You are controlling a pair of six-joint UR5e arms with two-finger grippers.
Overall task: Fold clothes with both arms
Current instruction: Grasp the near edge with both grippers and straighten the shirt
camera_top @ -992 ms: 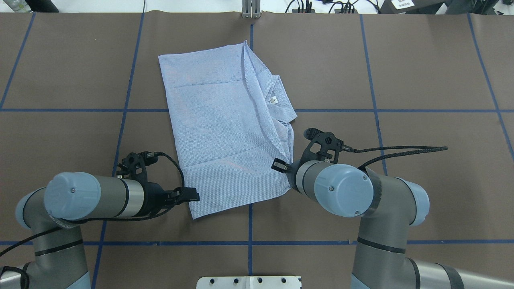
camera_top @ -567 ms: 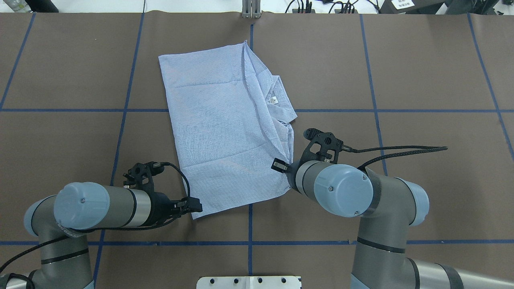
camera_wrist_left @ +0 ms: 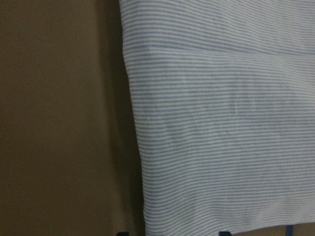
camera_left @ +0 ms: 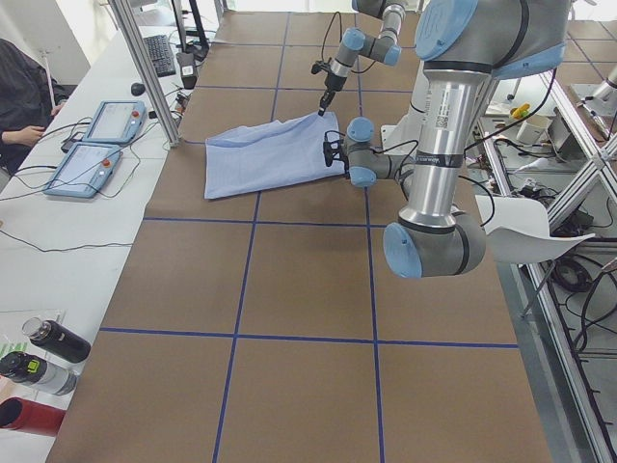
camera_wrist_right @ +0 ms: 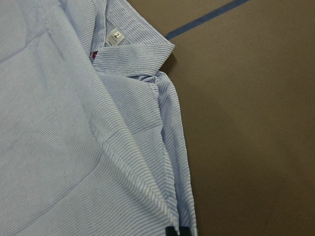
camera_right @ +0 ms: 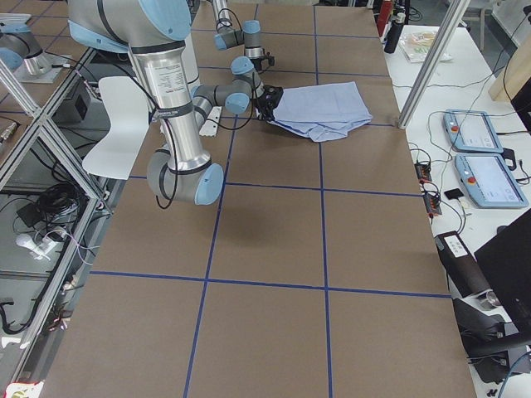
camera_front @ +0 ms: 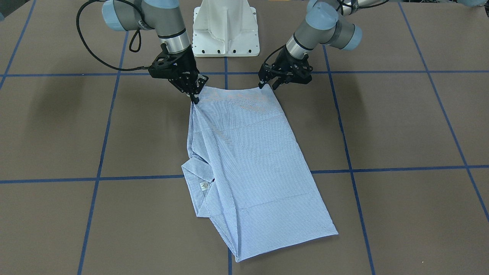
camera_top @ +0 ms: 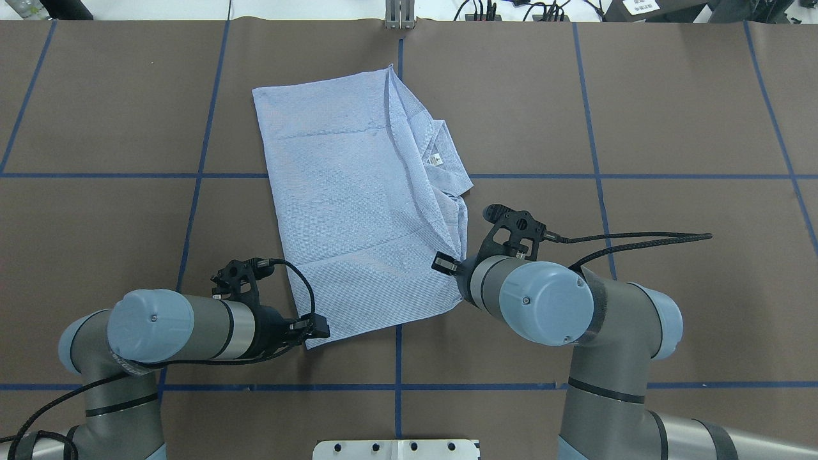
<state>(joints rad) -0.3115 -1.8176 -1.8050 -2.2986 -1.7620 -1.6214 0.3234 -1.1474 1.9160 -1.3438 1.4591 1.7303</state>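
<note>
The shirt (camera_top: 358,211) lies mostly flat on the brown table (camera_top: 671,115), folded into one long panel. It runs from the robot's side out toward the far edge, slanting a little to the left as it goes. Its collar (camera_top: 449,171) and a bunched fold poke out along the right side, with the white neck label (camera_top: 435,159) face up.

The right gripper (camera_front: 195,99) holds the near right corner up off the table, its fingertips (camera_wrist_right: 171,230) pressed together on the cloth's edge. From overhead its own wrist joint (camera_top: 543,303) covers that pinch. The left gripper (camera_top: 317,329) sits low at the near left corner with its jaws apart and the shirt's side edge lying between them. The cloth there is flat on the table.

A black cable (camera_top: 639,237) from the right arm loops out over the table to the right. The white pedestal (camera_front: 225,26) stands just behind both arms. Past the table's far edge a white bench (camera_left: 58,251) carries two blue-framed handheld panels (camera_left: 114,121), and a person (camera_left: 19,92) sits at it.
</note>
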